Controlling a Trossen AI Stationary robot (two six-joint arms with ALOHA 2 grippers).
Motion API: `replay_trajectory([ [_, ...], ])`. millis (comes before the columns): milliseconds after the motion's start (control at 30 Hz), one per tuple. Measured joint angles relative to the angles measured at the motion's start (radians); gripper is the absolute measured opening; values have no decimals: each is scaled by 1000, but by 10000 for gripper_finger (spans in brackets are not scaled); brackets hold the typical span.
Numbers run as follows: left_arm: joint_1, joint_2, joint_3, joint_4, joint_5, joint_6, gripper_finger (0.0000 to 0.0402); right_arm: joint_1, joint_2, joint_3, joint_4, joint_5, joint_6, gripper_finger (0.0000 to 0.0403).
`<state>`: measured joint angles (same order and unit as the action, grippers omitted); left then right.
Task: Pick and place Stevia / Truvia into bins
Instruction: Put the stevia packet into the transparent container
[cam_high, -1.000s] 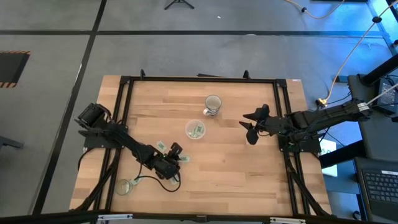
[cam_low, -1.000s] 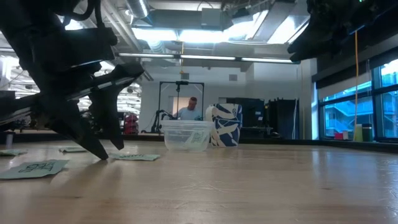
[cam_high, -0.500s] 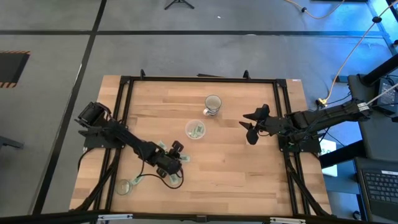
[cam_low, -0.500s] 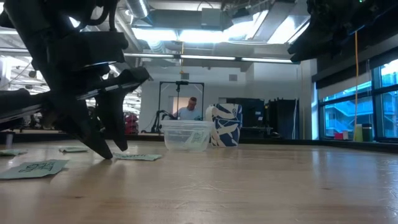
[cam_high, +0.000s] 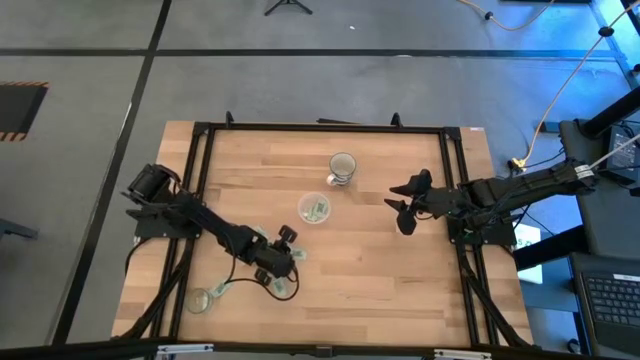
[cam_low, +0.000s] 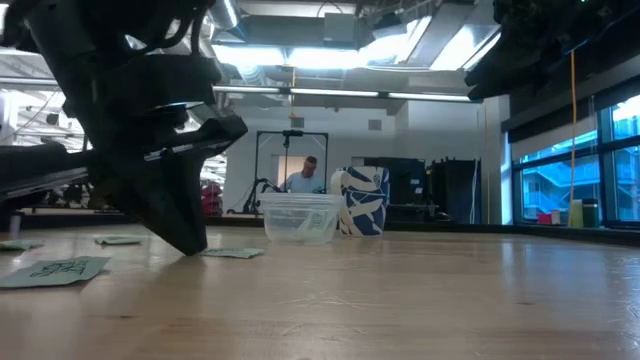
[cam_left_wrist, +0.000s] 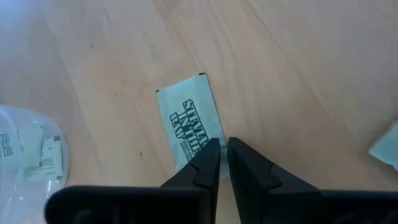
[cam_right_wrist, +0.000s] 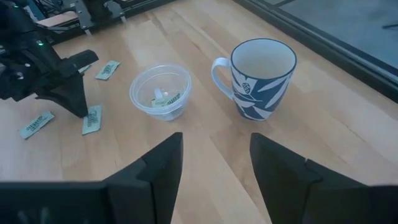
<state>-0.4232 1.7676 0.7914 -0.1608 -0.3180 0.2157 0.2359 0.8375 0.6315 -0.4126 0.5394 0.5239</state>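
stevia sachet (cam_left_wrist: 189, 124) flat under nearly closed left gripper (cam_left_wrist: 224, 158)

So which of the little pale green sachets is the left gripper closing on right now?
The pale green paper sachet lying flat under the left gripper, whose fingertips pinch its near end. The other sachets lie apart on the wooden table, or inside the clear plastic cup.

- Left arm: reaches from the left edge diagonally toward the front middle of the tabletop, wrist pitched steeply downward.
- Left gripper (cam_high: 283, 266): tips down at the tabletop surface, jaws drawn nearly together with only a thin slit between the fingers (cam_left_wrist: 208, 163).
- Right arm: extends in from the right edge, held raised above the tabletop.
- Right gripper (cam_high: 400, 207): aloft, jaws about half open, holding nothing.
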Motion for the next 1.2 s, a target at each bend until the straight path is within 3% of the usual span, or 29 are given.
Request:
replay_trajectory([
  [267, 7, 4, 0, 21, 9, -19, 3, 0, 0, 0, 0, -3, 19, 190],
  [667, 9, -41, -8, 20, 10, -65, 2, 0, 0, 0, 1, -4, 18, 190],
  [800, 9, -41, -7, 18, 20, -72, 1, 0, 15, 1, 25, -54, 18, 191],
  [967, 10, -41, -6, 18, 36, -68, 1, 0, 83, 1, 154, -71, -6, 190],
  [1200, 29, -41, -6, 19, 58, 57, 2, 0, 294, 2, 408, -94, -41, 191],
])
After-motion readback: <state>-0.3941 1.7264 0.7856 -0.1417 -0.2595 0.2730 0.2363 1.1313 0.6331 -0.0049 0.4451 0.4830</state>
